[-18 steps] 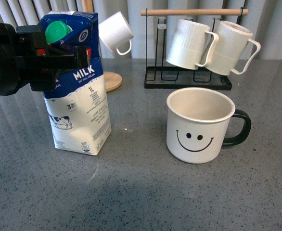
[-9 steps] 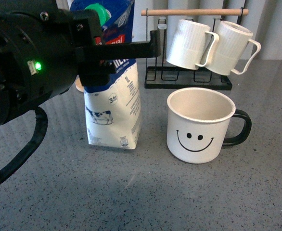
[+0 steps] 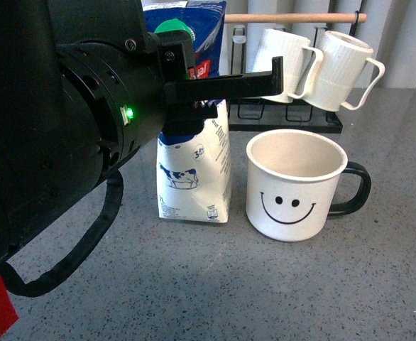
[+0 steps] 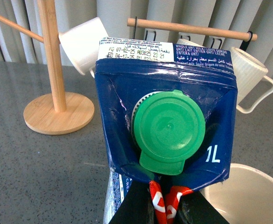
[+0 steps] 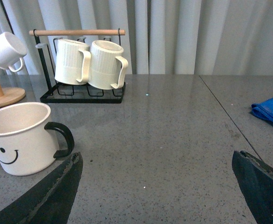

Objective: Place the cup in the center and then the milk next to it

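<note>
The milk (image 3: 194, 167), a tall carton with a blue top, white bottom and green cap, stands on the grey table just left of the cup (image 3: 293, 185), a wide off-white mug with a black smiley face and black handle. My left gripper (image 3: 215, 85) is shut on the carton's upper part; the big black arm fills the left of the front view. In the left wrist view the jaws (image 4: 162, 210) pinch the carton (image 4: 164, 88) below the green cap, with the cup's rim (image 4: 248, 191) beside it. My right gripper (image 5: 157, 186) is open and empty, to the right of the cup (image 5: 20, 137).
A black rack (image 3: 279, 117) with a wooden bar holds two ribbed white mugs (image 3: 314, 67) behind the cup. A wooden mug tree (image 4: 57, 102) carries a small plain white cup (image 4: 83, 44) at the back left. A blue cloth (image 5: 271, 109) lies far right.
My left arm has carried the milk to the right, from the table's left side to just beside the cup. The cup has not moved.
</note>
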Controlling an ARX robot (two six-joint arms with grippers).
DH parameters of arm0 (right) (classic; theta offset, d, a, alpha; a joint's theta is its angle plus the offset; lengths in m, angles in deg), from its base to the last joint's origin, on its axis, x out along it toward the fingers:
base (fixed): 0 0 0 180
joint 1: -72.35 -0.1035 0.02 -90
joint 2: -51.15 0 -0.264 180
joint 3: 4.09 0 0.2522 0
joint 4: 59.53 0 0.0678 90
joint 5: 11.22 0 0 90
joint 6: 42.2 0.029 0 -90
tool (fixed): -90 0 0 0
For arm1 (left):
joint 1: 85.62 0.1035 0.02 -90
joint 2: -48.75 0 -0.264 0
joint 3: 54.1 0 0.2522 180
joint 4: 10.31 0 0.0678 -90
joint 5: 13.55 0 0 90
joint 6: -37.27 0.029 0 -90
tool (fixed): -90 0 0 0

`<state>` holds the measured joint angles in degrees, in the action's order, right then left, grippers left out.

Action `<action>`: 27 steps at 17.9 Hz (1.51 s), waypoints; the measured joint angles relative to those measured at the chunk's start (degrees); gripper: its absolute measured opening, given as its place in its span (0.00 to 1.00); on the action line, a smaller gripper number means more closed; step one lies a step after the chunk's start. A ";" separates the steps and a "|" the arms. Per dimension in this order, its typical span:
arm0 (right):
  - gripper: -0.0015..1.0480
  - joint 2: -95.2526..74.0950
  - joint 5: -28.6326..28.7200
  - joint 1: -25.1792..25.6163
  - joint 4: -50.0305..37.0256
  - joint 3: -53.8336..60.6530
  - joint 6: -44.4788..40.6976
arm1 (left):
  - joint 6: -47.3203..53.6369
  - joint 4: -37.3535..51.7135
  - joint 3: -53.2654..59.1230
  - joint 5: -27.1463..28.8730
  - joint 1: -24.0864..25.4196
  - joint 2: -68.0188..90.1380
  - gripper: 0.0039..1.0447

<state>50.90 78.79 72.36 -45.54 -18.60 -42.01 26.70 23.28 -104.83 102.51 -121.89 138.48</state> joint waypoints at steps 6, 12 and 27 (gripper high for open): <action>0.94 0.00 0.00 0.00 0.00 0.00 0.00 | -0.20 1.05 0.00 1.07 -1.57 1.70 0.03; 0.94 0.00 0.00 0.00 0.02 0.00 0.00 | -0.52 0.63 0.02 -0.26 -1.14 0.52 0.50; 0.94 0.00 0.00 0.00 0.02 0.00 0.00 | 5.09 -8.90 4.55 -13.05 7.61 -24.30 0.94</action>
<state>50.90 78.79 72.36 -45.51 -18.60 -42.01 31.79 14.39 -100.28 89.46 -114.28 114.18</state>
